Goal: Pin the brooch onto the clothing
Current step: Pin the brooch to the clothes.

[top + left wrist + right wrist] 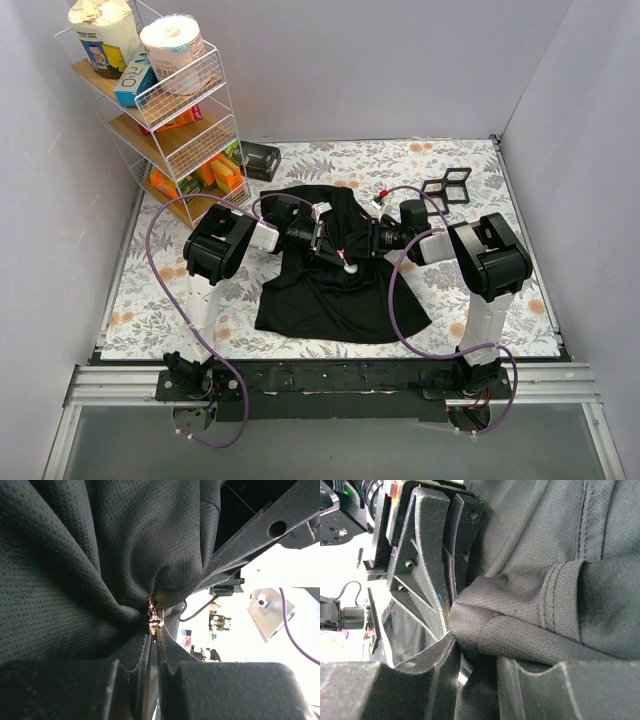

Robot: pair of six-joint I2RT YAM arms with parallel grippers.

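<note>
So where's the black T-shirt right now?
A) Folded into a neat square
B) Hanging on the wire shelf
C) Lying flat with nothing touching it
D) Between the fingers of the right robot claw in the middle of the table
D: the left gripper is closed on the brooch, and the right gripper has a bunched fold of the T-shirt between its fingers, mid-table.

Pale walls (400, 60); floral tablecloth (330, 160); wire shelf rack (190, 140) far-left corner.
</note>
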